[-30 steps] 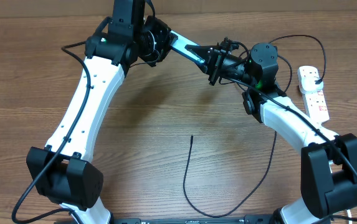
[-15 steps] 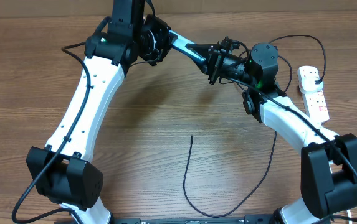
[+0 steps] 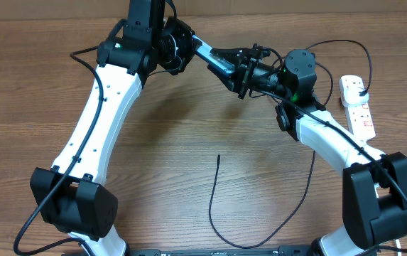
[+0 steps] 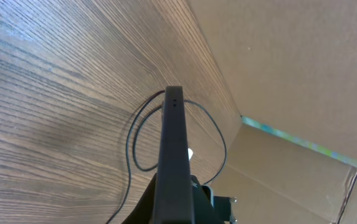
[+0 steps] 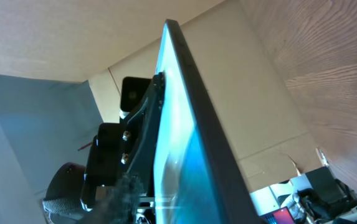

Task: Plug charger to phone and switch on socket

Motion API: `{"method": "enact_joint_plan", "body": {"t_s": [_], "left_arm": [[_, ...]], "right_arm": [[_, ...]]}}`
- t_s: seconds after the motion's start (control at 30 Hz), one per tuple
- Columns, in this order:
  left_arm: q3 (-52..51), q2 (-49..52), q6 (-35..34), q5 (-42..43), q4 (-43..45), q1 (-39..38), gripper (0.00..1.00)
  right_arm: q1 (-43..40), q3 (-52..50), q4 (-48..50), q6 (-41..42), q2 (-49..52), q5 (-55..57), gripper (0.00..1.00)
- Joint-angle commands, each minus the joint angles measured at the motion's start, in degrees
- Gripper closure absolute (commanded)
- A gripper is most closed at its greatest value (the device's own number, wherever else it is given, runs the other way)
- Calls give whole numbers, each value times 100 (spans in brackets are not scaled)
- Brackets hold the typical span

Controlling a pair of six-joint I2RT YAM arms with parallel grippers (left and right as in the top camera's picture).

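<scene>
Above the table's [image 3: 47, 107] back | left pincer [image 3: 221, 57] clamped on phone [image 4: 173, 149] | right pincer [image 3: 244, 71]: cannot tell, phone blocks view

No text, brand, number or sign can be read in any view. Small red marks are noted on the white power strip [image 3: 357, 107] in the overhead view, but they are too small to be made out as characters. The phone [image 5: 181, 143] is seen almost edge-on in the right wrist view, and its cyan screen shows only as glare, with no legible writing. In the left wrist view only its dark edge is presented.
</scene>
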Motion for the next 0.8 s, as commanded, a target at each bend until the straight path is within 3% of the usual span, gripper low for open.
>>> {"method": "enact_joint_plan", "body": {"t_s": [0.0,0.1,0.33,0.57,0.77], "left_arm": [[-87,-63,284,-101,-26,-13,95],[-87,-63,326,-98,-22,-2,96],[-87,-63,487,-50,-15,173,96],[-87,-63,822,439,-4,706,96],[-87,-61,1598,1248,0,1309,96]], "right_arm": [[-39,107,98,793,-63,13,57],[-39,107,96,793,-63,13,46],[-44,107,94,793,-63,15,1],[-214,105,92,496,-63,-116,0],[-422,101,-22,-577,-63,-433,0]]}}
